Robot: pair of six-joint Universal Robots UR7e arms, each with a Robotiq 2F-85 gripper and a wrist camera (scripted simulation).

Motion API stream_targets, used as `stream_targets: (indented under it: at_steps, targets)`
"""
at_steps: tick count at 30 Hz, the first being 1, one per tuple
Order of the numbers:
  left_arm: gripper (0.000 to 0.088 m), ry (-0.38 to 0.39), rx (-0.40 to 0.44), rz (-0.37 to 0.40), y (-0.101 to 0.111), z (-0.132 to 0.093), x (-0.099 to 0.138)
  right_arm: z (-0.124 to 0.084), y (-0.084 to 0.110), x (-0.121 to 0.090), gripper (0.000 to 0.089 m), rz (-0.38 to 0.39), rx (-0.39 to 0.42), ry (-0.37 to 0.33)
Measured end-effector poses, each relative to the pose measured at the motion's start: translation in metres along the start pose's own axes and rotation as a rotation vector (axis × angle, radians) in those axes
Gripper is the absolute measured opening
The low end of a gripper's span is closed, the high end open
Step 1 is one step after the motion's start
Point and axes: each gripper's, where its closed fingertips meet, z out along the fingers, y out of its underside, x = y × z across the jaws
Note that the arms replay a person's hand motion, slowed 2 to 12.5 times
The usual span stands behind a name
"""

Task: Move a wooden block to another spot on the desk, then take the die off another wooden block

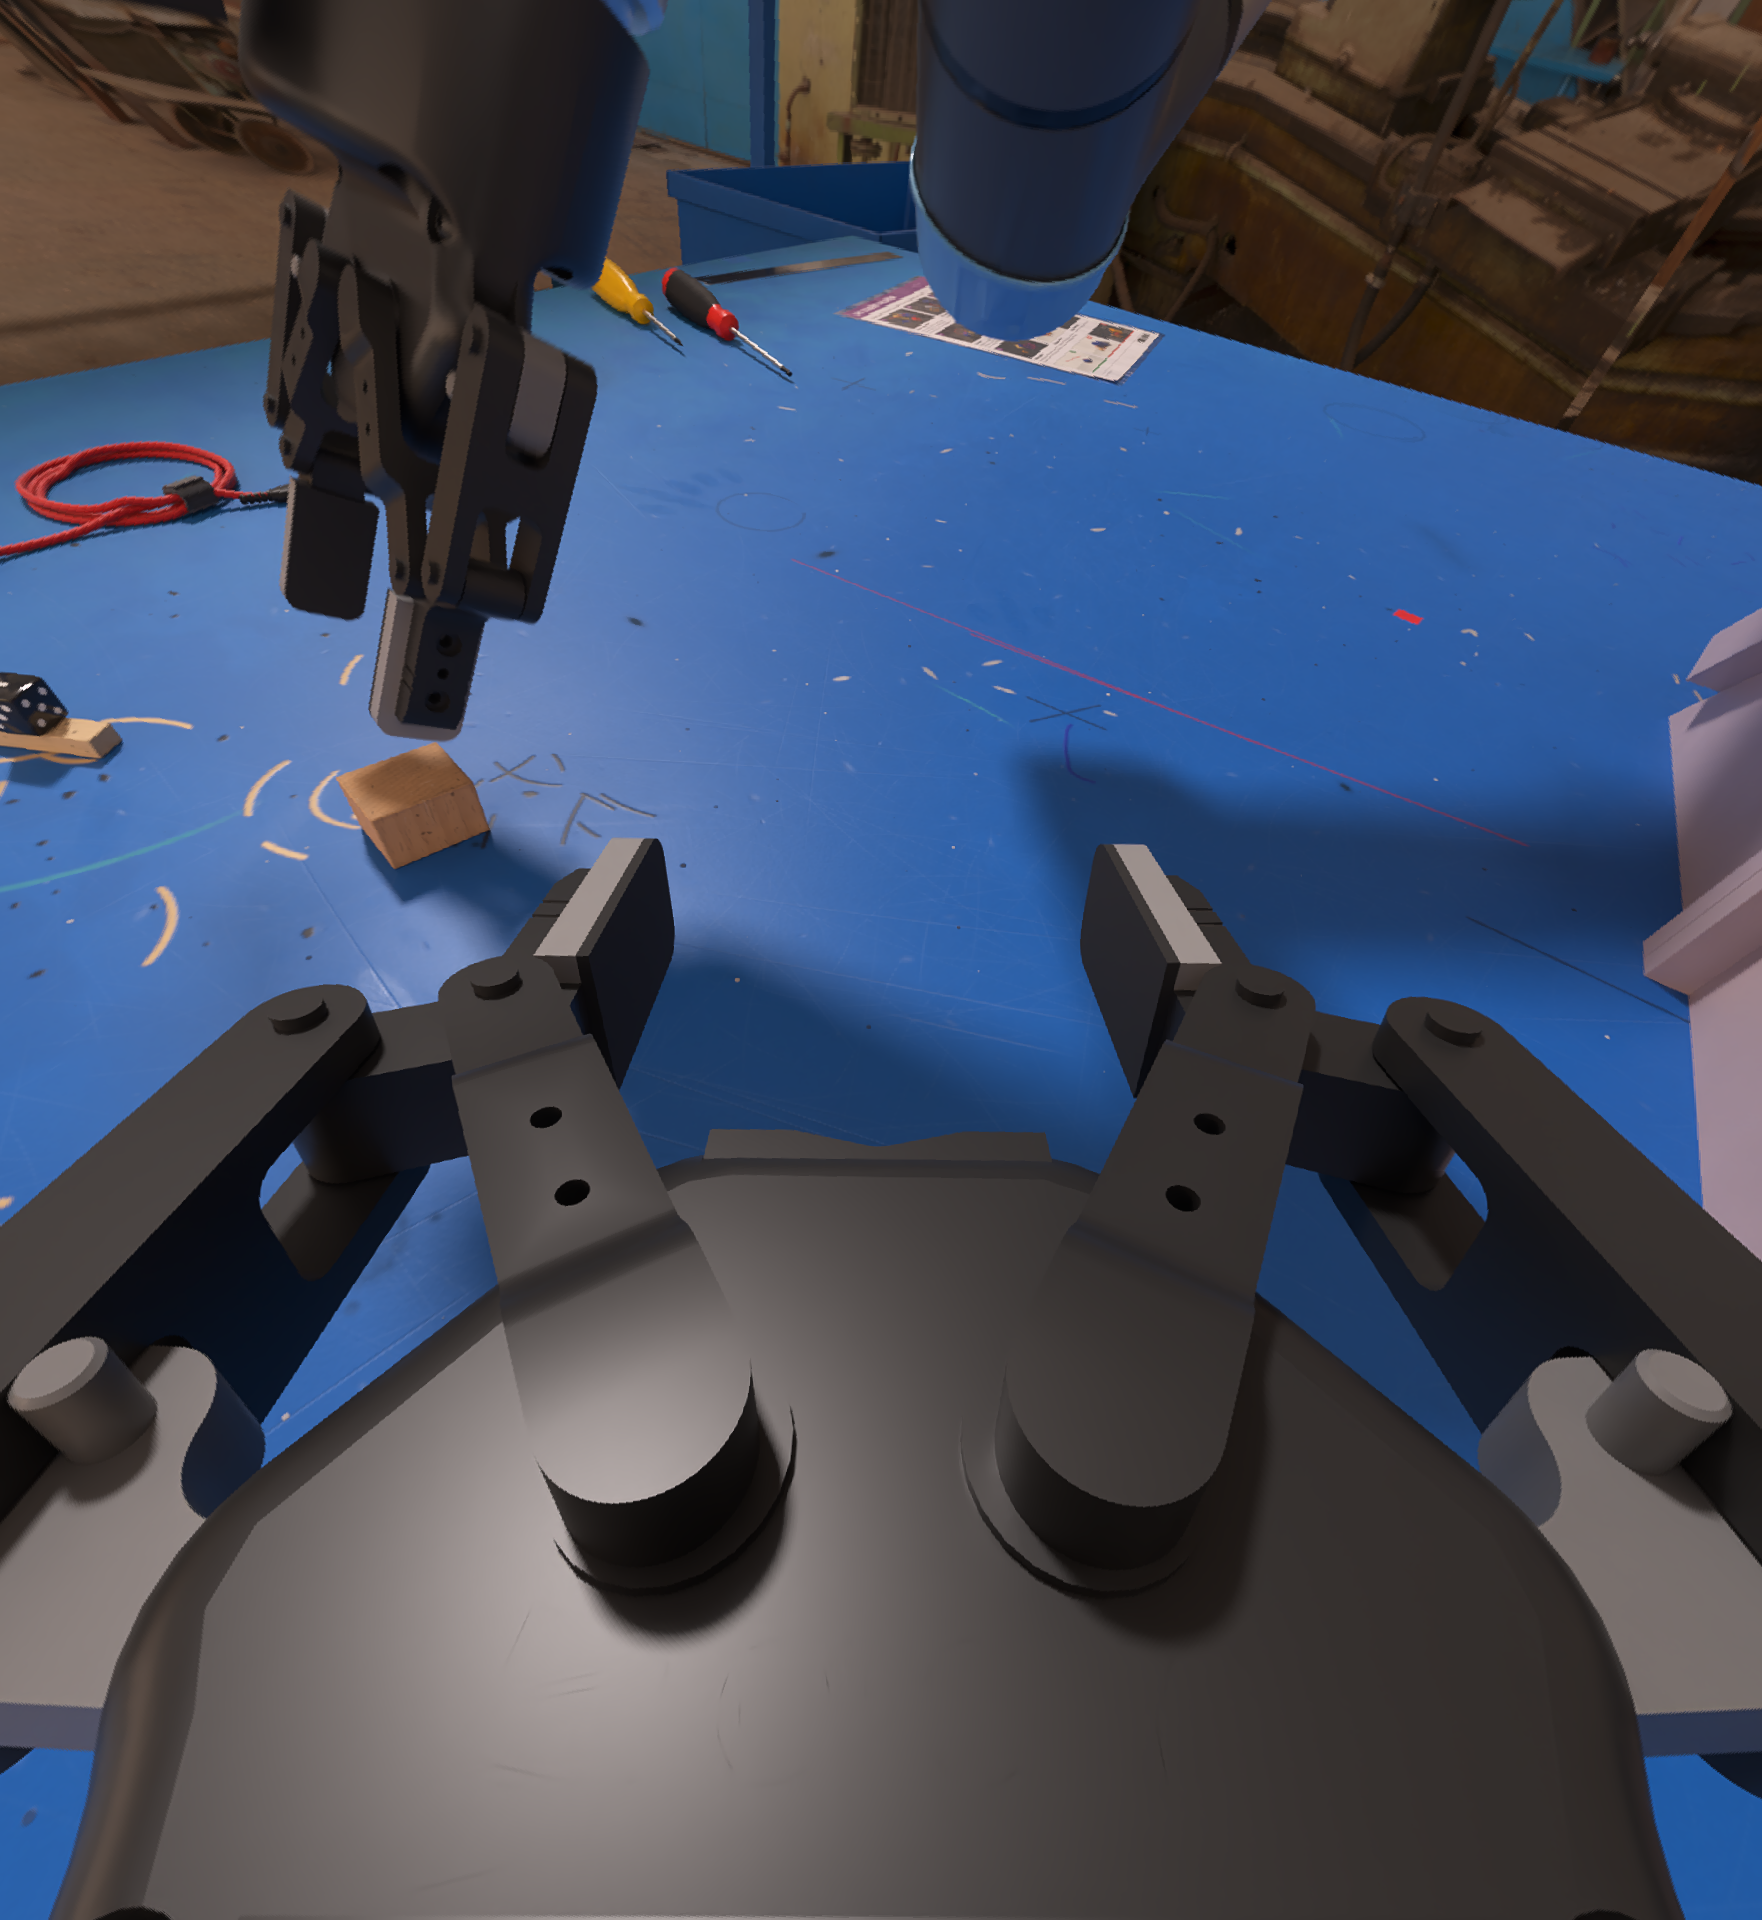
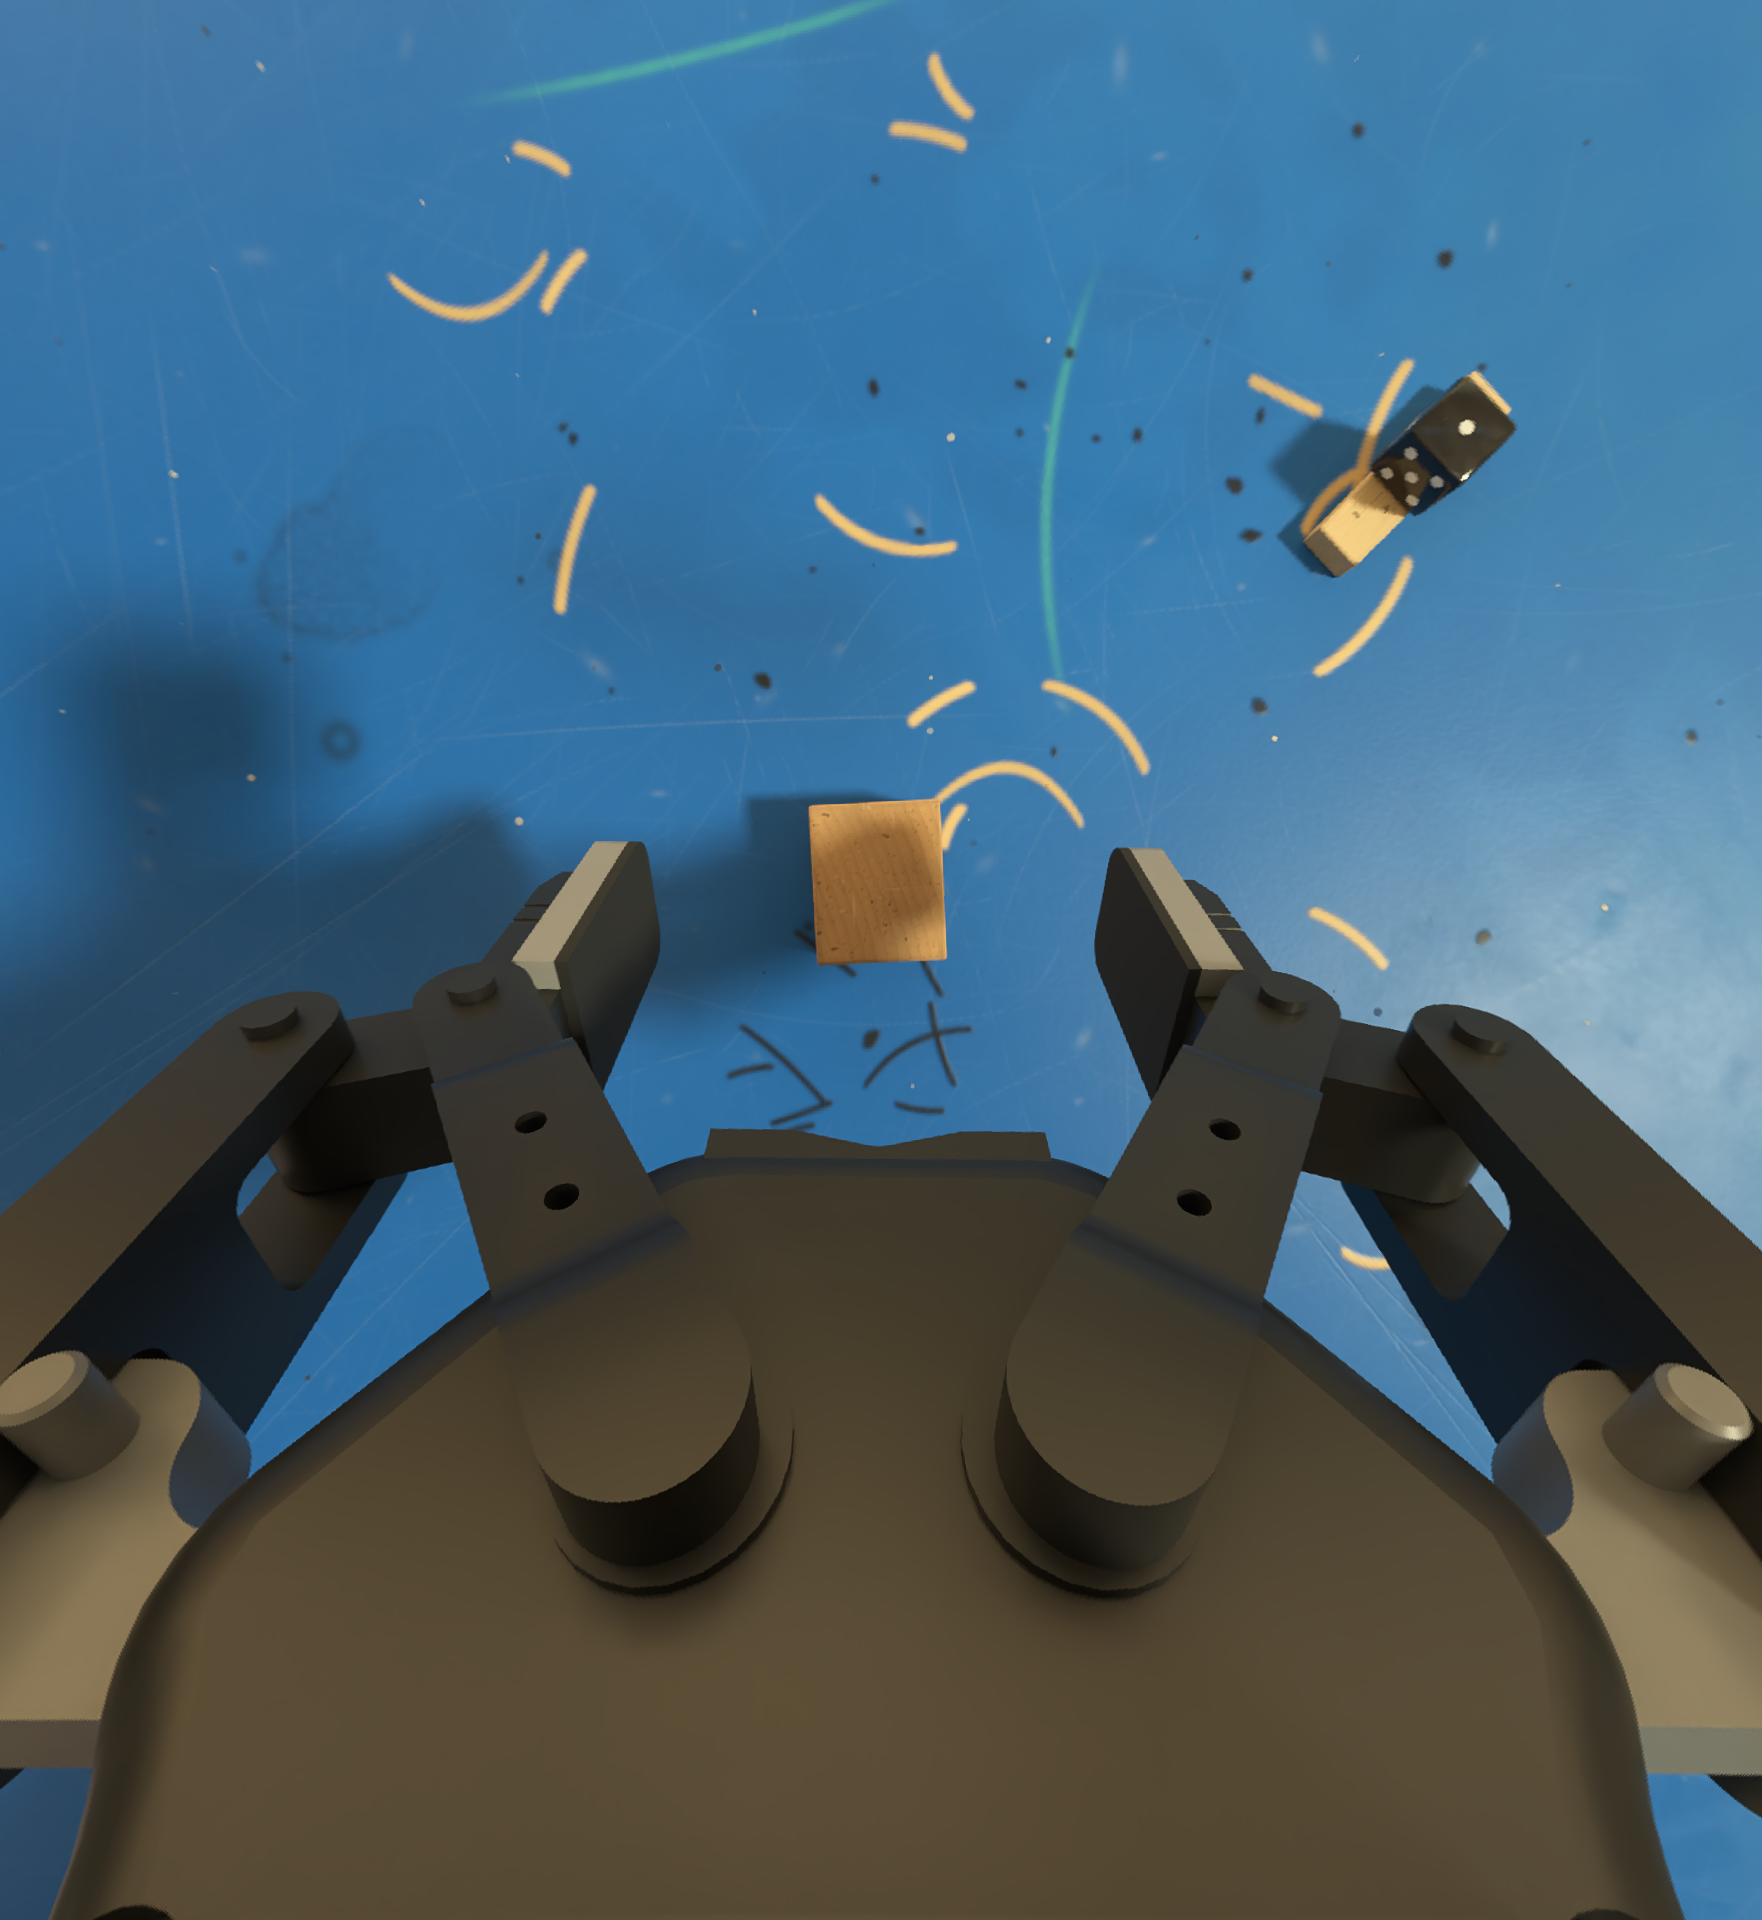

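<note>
Now I hang my right gripper (image 2: 877, 914), jaws wide and empty, above the bare wooden block (image 2: 878, 881) on the desk (image 2: 233, 416) — step one, and next I must descend squarely and close. My left gripper (image 1: 877, 925) idles open. Count: two blocks, one die (image 2: 1441, 447) — atop the thin block (image 2: 1355, 530), well apart.

Bare desk (image 2: 337, 468) rings the wooden block (image 2: 878, 881).

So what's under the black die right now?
The black die sits on one end of a thin, flat wooden block, itself lying on the blue desk. The patch of block beneath the die is covered and cannot be seen.
</note>
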Motion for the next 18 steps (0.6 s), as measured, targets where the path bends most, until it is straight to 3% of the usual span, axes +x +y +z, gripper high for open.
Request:
stream_targets:
  at_steps: [14,16,18]
  targets:
    - [0.0699,-0.035,0.002,-0.014,0.008,-0.013,-0.011,0.032,0.014,-0.001,0.0491,-0.041,-0.130,-0.027]
    - [0.0699,-0.036,0.004,-0.023,0.009,-0.014,-0.012,0.034,0.016,-0.001,0.0425,-0.052,-0.144,-0.021]
    - [0.0699,-0.036,0.005,-0.032,0.009,-0.014,-0.012,0.035,0.017,0.000,0.0305,-0.063,-0.158,-0.012]
